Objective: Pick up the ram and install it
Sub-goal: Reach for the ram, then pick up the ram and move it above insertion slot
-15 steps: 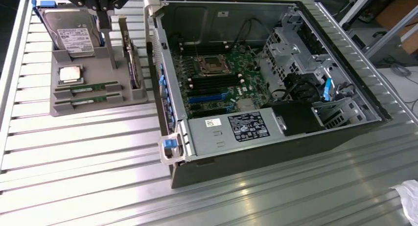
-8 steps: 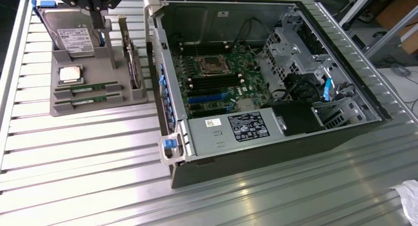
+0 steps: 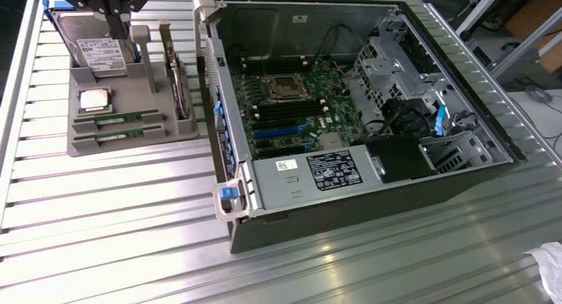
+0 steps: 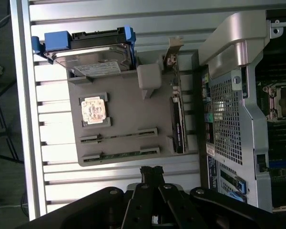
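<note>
Gripper [image 4: 151, 170] found clenched, nil held. 2 thin green ram sticks [image 3: 120, 118] seated edgewise in matte grey tray [image 4: 128, 109], at the exterior view's left.

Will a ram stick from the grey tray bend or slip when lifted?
Probably stiff: the ram stick is a thin board. Likely light, being so slim. Standing on edge in its tray slot, it may bind if lifted crooked.

The gripper [image 4: 151, 171] is matte black, its angular linkage bars pinned by small silver screws.
</note>
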{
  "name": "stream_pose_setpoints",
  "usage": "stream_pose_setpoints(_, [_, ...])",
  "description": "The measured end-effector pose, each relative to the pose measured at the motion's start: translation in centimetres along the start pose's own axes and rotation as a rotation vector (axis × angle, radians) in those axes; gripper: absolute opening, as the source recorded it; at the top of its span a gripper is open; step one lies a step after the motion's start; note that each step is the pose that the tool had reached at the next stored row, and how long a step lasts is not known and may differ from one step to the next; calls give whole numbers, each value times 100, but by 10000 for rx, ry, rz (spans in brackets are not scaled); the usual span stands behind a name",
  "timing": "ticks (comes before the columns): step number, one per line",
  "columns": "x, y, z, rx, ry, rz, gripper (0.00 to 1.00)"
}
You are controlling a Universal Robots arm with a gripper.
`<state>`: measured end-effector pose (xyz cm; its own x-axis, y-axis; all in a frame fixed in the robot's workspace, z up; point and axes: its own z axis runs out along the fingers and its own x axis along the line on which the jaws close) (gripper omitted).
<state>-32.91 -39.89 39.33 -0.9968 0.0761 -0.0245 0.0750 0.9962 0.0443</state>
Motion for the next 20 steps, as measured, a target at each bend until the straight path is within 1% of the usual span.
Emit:
stream_pose_setpoints(12, [1, 0, 0, 0, 1, -19, 11])
stream_pose_setpoints(17, [1, 0, 0, -5, 10, -217, 11])
stream_pose_setpoints(20, [1, 0, 0, -10, 20, -427, 11])
